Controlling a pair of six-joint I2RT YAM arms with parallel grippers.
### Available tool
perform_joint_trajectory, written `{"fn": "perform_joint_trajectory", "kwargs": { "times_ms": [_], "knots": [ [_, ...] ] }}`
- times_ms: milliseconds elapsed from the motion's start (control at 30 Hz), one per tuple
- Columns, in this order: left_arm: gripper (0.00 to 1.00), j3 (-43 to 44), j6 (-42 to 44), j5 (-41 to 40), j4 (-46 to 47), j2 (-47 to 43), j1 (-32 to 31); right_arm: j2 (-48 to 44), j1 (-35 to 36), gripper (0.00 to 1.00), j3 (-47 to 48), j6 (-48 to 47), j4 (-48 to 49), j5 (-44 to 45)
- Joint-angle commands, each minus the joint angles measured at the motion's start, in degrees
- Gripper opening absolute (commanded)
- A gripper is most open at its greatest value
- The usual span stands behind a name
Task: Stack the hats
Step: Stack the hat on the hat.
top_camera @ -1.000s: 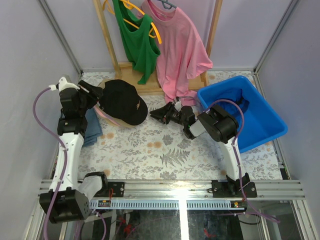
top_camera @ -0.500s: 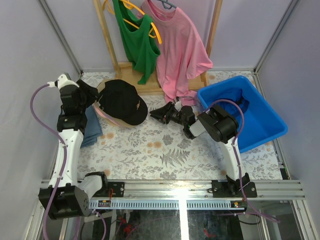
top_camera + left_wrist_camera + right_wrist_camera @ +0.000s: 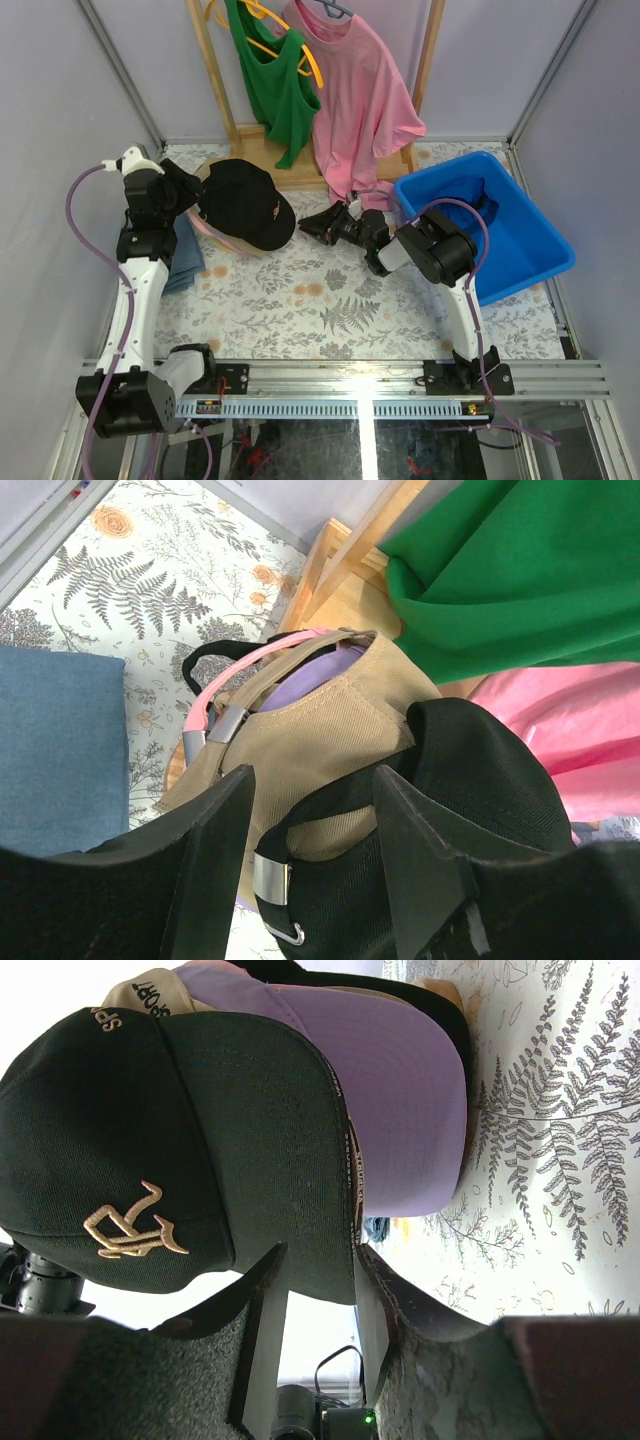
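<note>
I take the black cap (image 3: 243, 203), gold emblem on its front, as my mark; it lies on top of a pile on the worktop (image 3: 330, 300). Directly under it is the tan cap (image 3: 320, 730). Lower down is the lavender cap (image 3: 400, 1090), whose brim juts out beneath the black brim. The pink cap (image 3: 245, 670) shows only as a thin strap curving round the tan one's back.

My left pincer (image 3: 315, 810) is at the strap end of the black cap, fingers partly open and pinching nothing. In the gap between them I see the tan cap's back and the black cap's strap with its metal buckle. I cannot tell whether either finger touches fabric.

My right pincer (image 3: 320, 1255) is at the brim end of the black cap. Its jaws stand apart and the brim's tip lies just beyond them, unpinched.

A wooden rack (image 3: 250, 150) stands just behind the black cap, with a green tank top (image 3: 275, 85) and a pink T-shirt (image 3: 355, 100) hanging on it. A blue bin (image 3: 500, 270) sits well apart from the cap on its brim side, beyond my right pincer. Flat blue fabric (image 3: 60, 750) lies just beside the pile on its strap side; what it is I cannot tell.
</note>
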Motion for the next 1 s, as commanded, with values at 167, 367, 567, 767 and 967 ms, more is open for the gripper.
{"fn": "perform_joint_trajectory", "kwargs": {
  "times_ms": [167, 367, 567, 767, 967],
  "knots": [
    [0.51, 0.85, 2.88, 0.12, 0.92, 0.96, -1.93, -0.12, -0.3, 0.4, 1.89, 0.26, 3.12, -0.31],
    [0.51, 1.07, 2.96, -0.63, 0.39, 1.92, -2.49, 0.14, -0.42, 0.4, 1.75, 0.72, 4.02, -0.49],
    [0.5, 1.78, 3.24, -1.92, -0.31, 2.88, -3.18, 0.31, -0.59, 0.4, 1.62, 1.34, 5.0, -0.73],
    [0.5, 2.95, 4.0, -4.34, -1.63, 4.74, -4.67, 0.5, -0.77, 0.4, 1.38, 1.89, 6.12, -0.83],
    [0.43, 3.06, 4.03, -8.26, -2.76, 5.33, -5.29, 0.45, -1.08, 0.4, 1.0, 2.25, 7.05, -1.01]
  ]
}}
